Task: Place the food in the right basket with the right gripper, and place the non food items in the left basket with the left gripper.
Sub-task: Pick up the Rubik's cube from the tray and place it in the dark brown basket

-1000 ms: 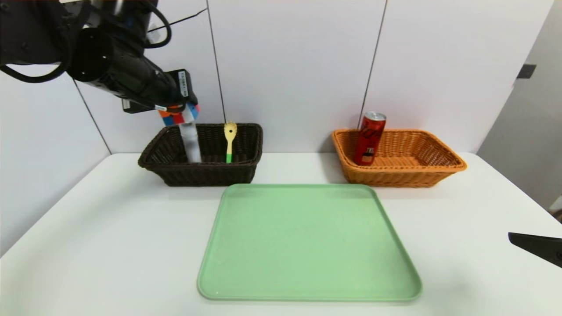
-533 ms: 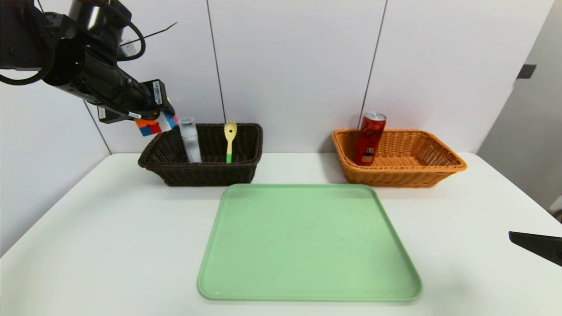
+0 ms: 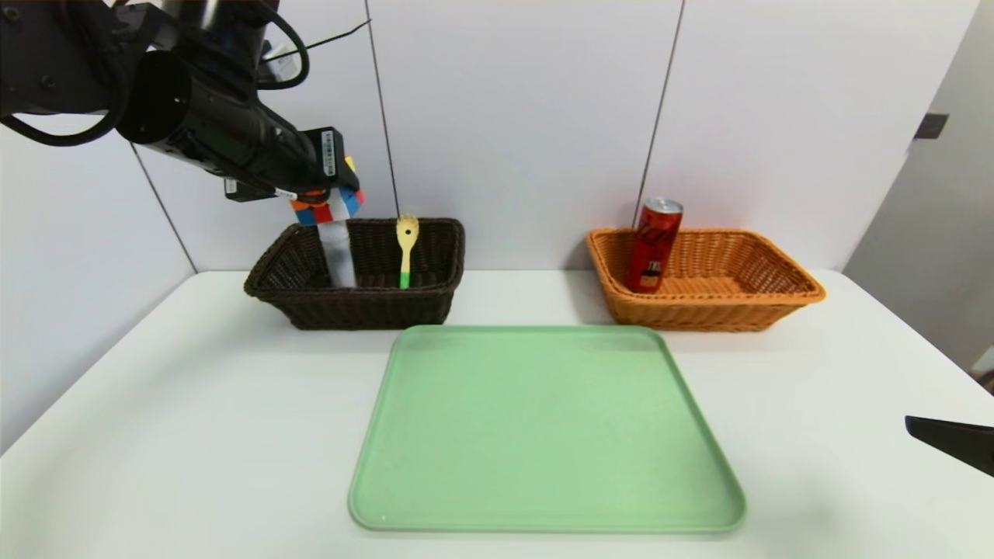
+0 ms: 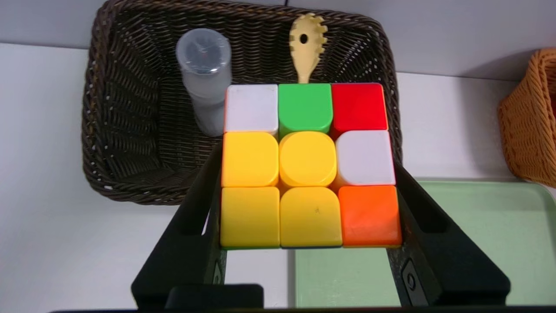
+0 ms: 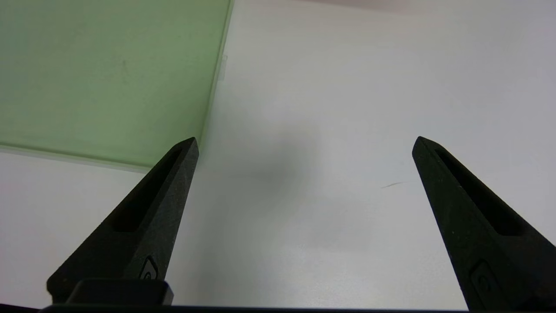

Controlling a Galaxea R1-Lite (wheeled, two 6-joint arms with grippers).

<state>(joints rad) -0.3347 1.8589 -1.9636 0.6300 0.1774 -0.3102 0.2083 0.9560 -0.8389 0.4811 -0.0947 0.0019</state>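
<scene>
My left gripper (image 3: 330,198) hangs above the left basket (image 3: 268,279) and is shut on the multicoloured puzzle cube (image 4: 307,165), held between both fingers (image 4: 197,204). The cube (image 3: 328,208) is in front of the top of the white bottle (image 3: 339,260), which stands in the dark basket (image 4: 121,130) beside the yellow spoon (image 3: 406,248) with a green handle. From the left wrist, the bottle (image 4: 204,74) and spoon (image 4: 306,45) show beyond the cube. The red can (image 3: 654,244) leans in the right basket (image 3: 745,307). My right gripper (image 5: 304,145) is open, well above the table at the right edge (image 3: 951,442).
A bare green tray (image 3: 543,427) lies in the middle of the white table (image 3: 194,435), in front of both baskets. A white panelled wall runs close behind the baskets. The tray's corner (image 5: 108,78) shows just beside my right gripper.
The left arm swung out to the left with the cube, then came back right; the cube now hangs in front of the bottle in the dark basket again. The right gripper stays put.
</scene>
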